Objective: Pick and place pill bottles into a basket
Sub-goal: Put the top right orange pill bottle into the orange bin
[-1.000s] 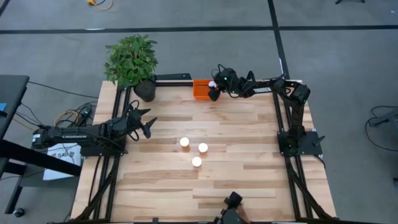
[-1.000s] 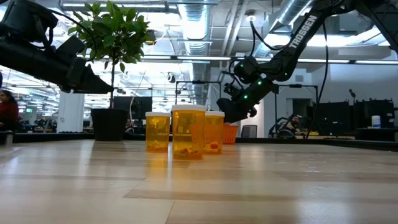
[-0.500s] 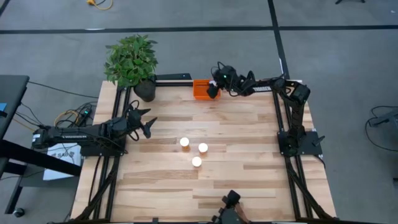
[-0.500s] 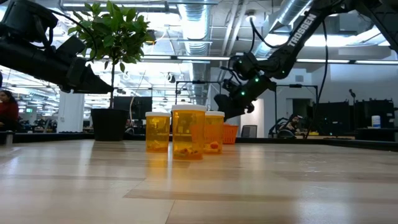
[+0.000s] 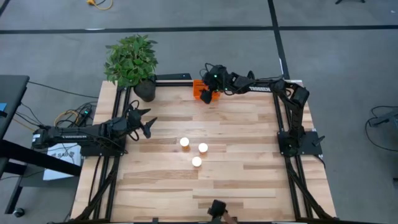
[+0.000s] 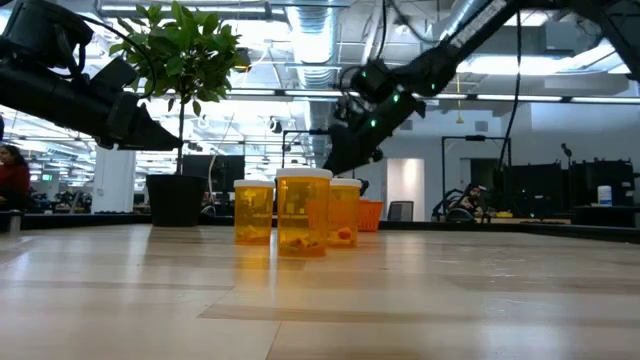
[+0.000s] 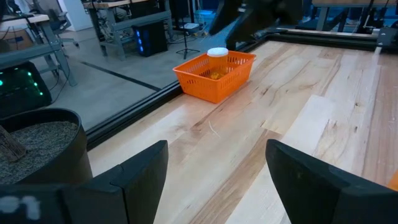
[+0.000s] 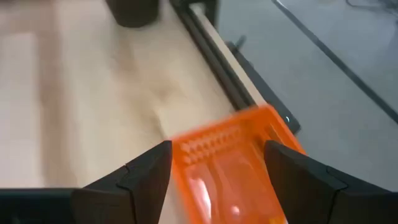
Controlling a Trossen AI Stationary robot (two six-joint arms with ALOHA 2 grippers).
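Right pincer [image 5: 205, 95]: above the basket [image 7: 214, 76] at the bench's far edge, fingers spread wide, holding nothing.
Left pincer [image 5: 147, 124]: waits at the left side, fingers apart, empty.
Bottles: one [image 7: 217, 55] in the basket; three [image 5: 195, 152] mid-bench, close together.
Risk: grabbing one may topple its neighbours.

Orange basket [image 8: 233, 158] blurred between spread jaws, wooden table [image 8: 93, 93] beneath

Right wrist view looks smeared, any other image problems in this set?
Right wrist view: the basket is motion-blurred between the open right gripper. Low view: backlit by ceiling lights, arms dark; the pill bottles are sharp. Left wrist view: sharp basket, near fingers soft. High view: evenly lit.
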